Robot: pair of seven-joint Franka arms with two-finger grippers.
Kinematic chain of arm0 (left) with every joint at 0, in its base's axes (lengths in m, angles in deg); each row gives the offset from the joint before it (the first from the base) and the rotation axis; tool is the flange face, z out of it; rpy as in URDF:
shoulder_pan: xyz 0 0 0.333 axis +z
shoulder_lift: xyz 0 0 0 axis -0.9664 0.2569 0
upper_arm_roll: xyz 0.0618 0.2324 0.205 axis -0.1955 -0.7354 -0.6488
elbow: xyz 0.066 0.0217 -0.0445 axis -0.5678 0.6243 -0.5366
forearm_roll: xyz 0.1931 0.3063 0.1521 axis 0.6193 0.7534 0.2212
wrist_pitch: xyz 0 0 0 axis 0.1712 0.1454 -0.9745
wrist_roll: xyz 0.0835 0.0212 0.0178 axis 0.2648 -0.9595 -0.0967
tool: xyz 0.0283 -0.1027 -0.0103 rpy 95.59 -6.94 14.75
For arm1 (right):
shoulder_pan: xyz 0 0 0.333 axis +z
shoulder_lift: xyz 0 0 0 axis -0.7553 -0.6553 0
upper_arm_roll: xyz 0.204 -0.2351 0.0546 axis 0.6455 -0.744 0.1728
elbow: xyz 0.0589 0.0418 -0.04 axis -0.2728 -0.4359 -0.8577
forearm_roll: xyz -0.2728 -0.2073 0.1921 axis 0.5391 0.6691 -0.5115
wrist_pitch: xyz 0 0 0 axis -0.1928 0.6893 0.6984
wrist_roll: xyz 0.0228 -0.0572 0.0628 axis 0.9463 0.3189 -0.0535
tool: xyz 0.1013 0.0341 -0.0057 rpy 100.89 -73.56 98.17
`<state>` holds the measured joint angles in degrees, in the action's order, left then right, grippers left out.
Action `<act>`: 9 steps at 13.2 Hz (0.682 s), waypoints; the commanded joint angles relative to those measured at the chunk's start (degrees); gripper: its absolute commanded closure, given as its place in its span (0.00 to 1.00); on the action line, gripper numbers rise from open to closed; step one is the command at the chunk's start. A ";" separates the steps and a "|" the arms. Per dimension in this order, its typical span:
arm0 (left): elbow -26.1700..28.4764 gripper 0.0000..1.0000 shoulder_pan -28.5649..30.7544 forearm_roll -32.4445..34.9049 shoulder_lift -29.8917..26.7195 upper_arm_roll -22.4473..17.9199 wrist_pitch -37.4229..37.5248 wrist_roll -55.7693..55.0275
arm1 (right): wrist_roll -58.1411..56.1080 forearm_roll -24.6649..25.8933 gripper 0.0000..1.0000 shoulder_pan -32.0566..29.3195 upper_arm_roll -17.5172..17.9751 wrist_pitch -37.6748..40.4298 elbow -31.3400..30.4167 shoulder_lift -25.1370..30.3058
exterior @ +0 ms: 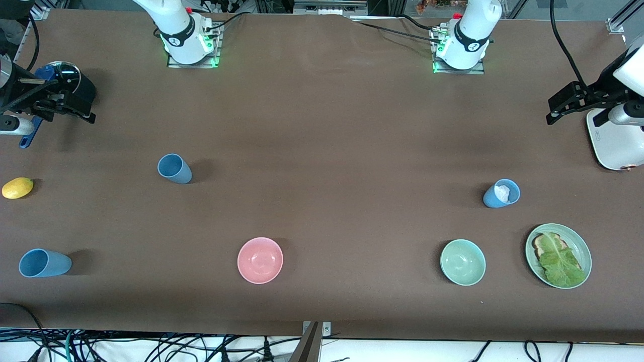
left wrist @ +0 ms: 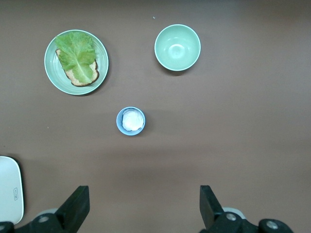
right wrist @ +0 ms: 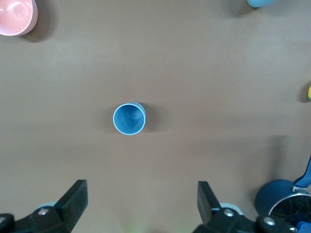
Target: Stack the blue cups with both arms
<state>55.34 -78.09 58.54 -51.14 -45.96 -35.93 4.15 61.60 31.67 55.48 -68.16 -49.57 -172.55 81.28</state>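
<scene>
Three light-blue cups stand apart on the brown table. One empty cup [exterior: 174, 168] sits toward the right arm's end and shows from above in the right wrist view [right wrist: 129, 119]. Another cup [exterior: 44, 263] sits nearer the front camera at that same end. A third cup [exterior: 501, 193] holds something white and sits toward the left arm's end; it also shows in the left wrist view [left wrist: 130, 121]. My right gripper [exterior: 75, 108] [right wrist: 141, 184] is open and empty, high up. My left gripper [exterior: 558, 108] [left wrist: 144, 190] is open and empty, high up.
A dark-blue lidded saucepan [exterior: 65, 80] and a lemon [exterior: 17, 187] lie at the right arm's end. A pink bowl [exterior: 260, 260], a pale-green bowl [exterior: 463, 262] and a green plate [exterior: 583, 246] with bread and lettuce sit nearer the front camera. A white device [exterior: 616, 143] sits at the left arm's end.
</scene>
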 commanded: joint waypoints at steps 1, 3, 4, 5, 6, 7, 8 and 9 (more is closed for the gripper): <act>-1.18 0.00 0.16 0.99 1.06 0.07 1.08 1.51 | 0.61 0.02 0.00 -0.01 0.06 -0.33 -0.09 0.43; -1.18 0.00 0.16 0.90 1.15 0.07 1.08 1.42 | 0.62 0.11 0.00 -0.10 -0.03 -0.33 0.35 0.35; -1.18 0.00 0.16 0.90 1.15 -0.02 1.08 1.42 | 0.62 0.11 0.00 -0.10 -0.03 -0.33 0.35 0.35; -1.18 0.00 0.16 0.90 1.15 0.07 1.08 1.42 | 0.62 0.11 0.00 -0.10 -0.03 -0.33 0.44 0.26; -1.18 0.00 0.16 0.90 1.15 -0.02 1.08 1.42 | 0.62 0.11 0.00 -0.10 -0.03 -0.33 0.35 0.26; -1.27 0.00 0.16 0.90 1.15 -0.02 1.08 1.42 | 0.62 0.02 0.00 -0.10 -0.03 -0.33 0.35 0.26; -1.27 0.00 0.16 0.90 1.15 -0.02 1.08 1.42 | 0.62 0.02 0.00 -0.10 -0.03 -0.33 0.35 0.26; -1.27 0.00 0.16 0.90 1.15 -0.02 1.08 1.42 | 0.62 0.02 0.00 -0.10 -0.03 -0.33 0.35 0.26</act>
<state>55.34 -78.08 58.54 -50.41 -46.01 -35.84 4.28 61.69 31.67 55.48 -68.22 -49.87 -172.54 81.28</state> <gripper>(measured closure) 0.000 0.000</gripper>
